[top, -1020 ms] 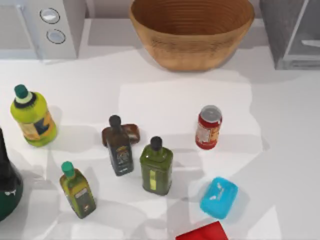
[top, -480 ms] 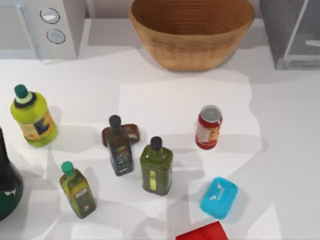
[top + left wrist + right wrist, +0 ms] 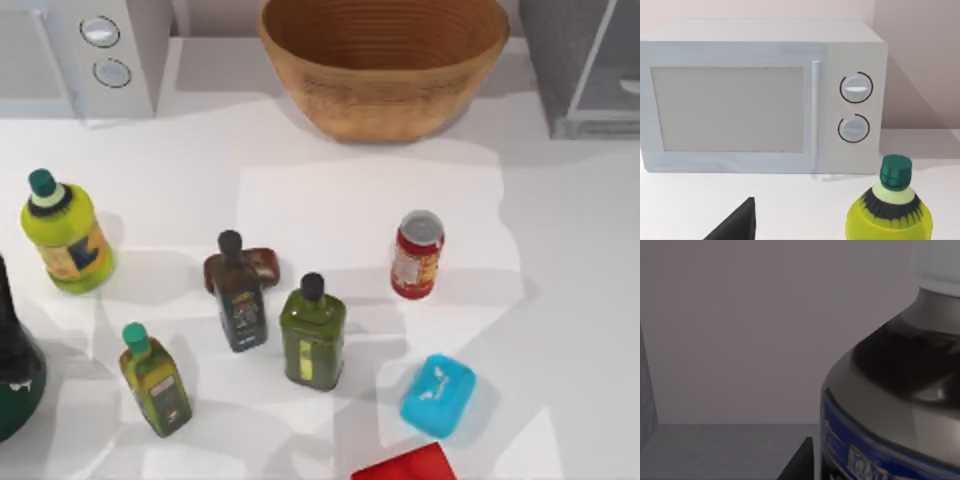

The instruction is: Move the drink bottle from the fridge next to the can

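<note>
**Inspector:** Table (image 3: pixel 330 190), top view first. The can (image 3: pixel 417 254) is standing upright right of centre, with bare table on its right, toward the fridge (image 3: pixel 585 65) at the far right corner. That gap is, in my judgement, where the delivery belongs. The wicker bowl (image 3: pixel 385 60) is sitting at the back, and the dark-capped bottles (image 3: pixel 313 331) are crowding the can's left side.

**Clerk:** And the left wrist view?

**Inspector:** It is facing the white microwave (image 3: pixel 760 95) and the yellow-green bottle (image 3: pixel 890 212). A dark finger (image 3: pixel 737 222) is showing at the edge. I cannot tell how the left jaws are standing.

**Clerk:** The right wrist view?

**Inspector:** The drink bottle (image 3: pixel 895 390) is looming close against grey walls and floor, so I judge it is sitting inside the fridge with the right arm reaching in. The state of the right jaws I cannot tell.
</note>
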